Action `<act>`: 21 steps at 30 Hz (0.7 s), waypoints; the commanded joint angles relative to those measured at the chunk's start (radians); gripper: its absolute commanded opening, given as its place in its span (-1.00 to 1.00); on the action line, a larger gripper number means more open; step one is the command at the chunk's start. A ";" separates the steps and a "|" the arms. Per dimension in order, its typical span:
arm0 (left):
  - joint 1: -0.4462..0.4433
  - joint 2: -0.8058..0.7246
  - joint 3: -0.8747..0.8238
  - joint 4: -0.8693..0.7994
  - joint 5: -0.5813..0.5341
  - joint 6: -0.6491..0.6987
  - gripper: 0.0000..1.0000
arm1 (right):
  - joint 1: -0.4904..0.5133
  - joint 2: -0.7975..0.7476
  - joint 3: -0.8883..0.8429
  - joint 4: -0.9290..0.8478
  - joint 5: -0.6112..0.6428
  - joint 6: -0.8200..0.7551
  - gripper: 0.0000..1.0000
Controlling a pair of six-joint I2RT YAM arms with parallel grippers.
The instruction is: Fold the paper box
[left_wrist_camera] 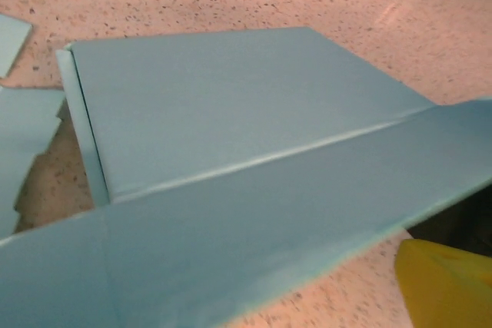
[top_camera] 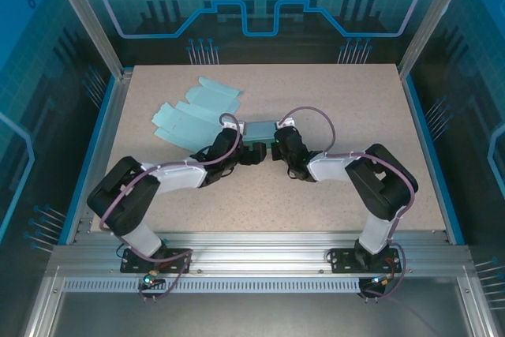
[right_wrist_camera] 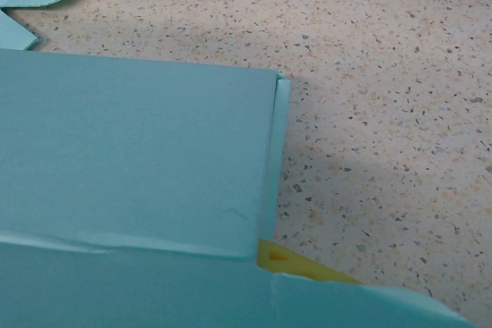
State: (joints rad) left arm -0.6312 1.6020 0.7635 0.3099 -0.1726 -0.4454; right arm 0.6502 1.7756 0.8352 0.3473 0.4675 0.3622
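Top view: the light teal paper box point(top_camera: 258, 129), partly folded, sits at mid-counter on the speckled beige counter point(top_camera: 347, 100), between the two arms' tips. Flat teal paper blanks point(top_camera: 193, 110) lie just to its left, farther back.

Left claw point(top_camera: 252, 152): at the box's near left edge. In the left wrist view a raised flap crosses the foreground and one yellow pad point(left_wrist_camera: 446, 286) shows below it; open or closed, cannot tell.

Right claw point(top_camera: 277, 146): at the box's near right corner, jaws closed. In the right wrist view a yellow fingertip point(right_wrist_camera: 296, 263) peeks from behind the near wall at the corner; a pinch on that wall cannot be confirmed.
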 commanded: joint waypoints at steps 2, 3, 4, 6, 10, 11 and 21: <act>-0.022 -0.138 -0.037 -0.080 0.029 -0.011 0.98 | 0.019 -0.028 -0.005 -0.054 -0.010 -0.016 -1.00; -0.025 -0.171 -0.041 -0.110 0.027 -0.010 0.98 | 0.017 -0.030 -0.005 -0.056 -0.008 -0.018 -1.00; -0.024 -0.199 -0.041 -0.136 0.024 -0.011 0.98 | 0.019 -0.030 -0.004 -0.060 -0.008 -0.019 -1.00; -0.024 -0.263 -0.042 -0.199 0.004 -0.009 0.98 | 0.018 -0.031 -0.004 -0.065 -0.004 -0.025 -1.00; -0.021 -0.338 0.011 -0.310 -0.096 0.006 0.98 | 0.020 -0.038 -0.012 -0.071 0.006 -0.029 -1.00; -0.015 -0.338 0.041 -0.337 -0.117 0.017 0.98 | 0.022 -0.043 -0.017 -0.072 0.010 -0.031 -1.00; 0.079 -0.015 0.341 -0.334 0.092 0.067 0.31 | 0.028 -0.065 -0.033 -0.121 0.025 -0.042 -0.89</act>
State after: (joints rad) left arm -0.5568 1.5024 1.0649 -0.0128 -0.1841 -0.4015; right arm 0.6579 1.7348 0.8223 0.2878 0.4721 0.3359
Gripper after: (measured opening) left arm 0.671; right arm 0.057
